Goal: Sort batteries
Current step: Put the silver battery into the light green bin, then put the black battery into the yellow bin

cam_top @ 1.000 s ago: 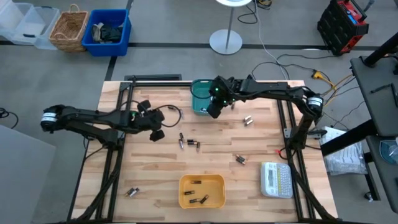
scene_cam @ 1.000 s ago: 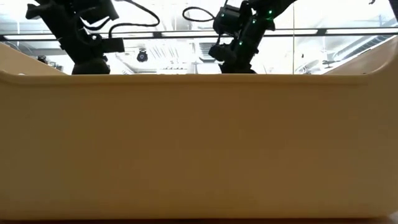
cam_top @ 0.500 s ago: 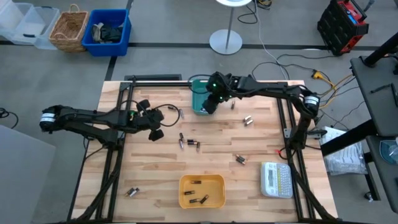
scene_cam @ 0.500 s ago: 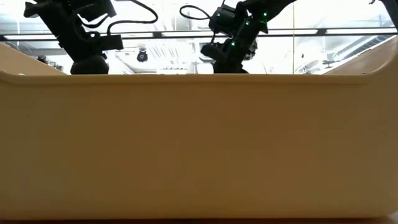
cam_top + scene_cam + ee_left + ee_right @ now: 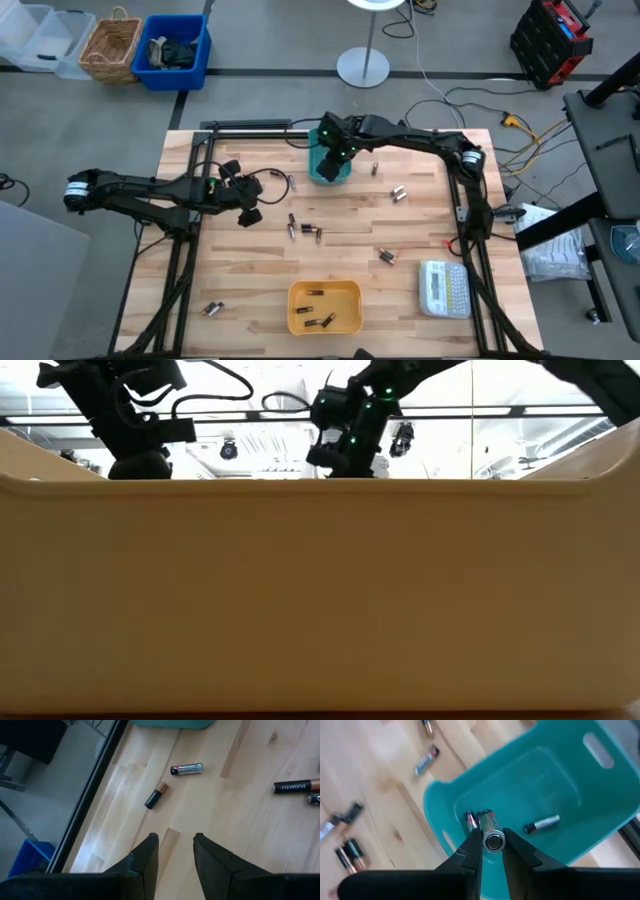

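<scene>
Batteries lie loose on the wooden table: several near the middle, two pairs to the right, a pair at the near left. My right gripper [image 5: 493, 845] hangs over the teal bin [image 5: 322, 174] at the far middle, shut on a silvery battery [image 5: 493, 841]. Two more batteries [image 5: 542, 824] lie on the bin's floor. My left gripper [image 5: 175, 842] stands open above the table's left half, with nothing between its fingers. A brown-tipped battery [image 5: 156, 797] and a silvery one [image 5: 186, 768] lie ahead of it. My right gripper pinches the silvery battery between its two fingertips [image 5: 472, 845]. The battery's round end [image 5: 493, 841] faces the wrist camera, and its body points away toward the bin floor. It hangs clear, above the bin's inside.
A yellow bin [image 5: 294, 305] holding several batteries stands at the near middle; its wall [image 5: 320, 590] fills the low view. A white label maker [image 5: 444, 288] lies at the near right. Wood with a few loose batteries on it lies between the two bins.
My right gripper has gone toward the table's far left with the battery still between its fingers, from the teal bin's near right rim to above the bin's inside.
</scene>
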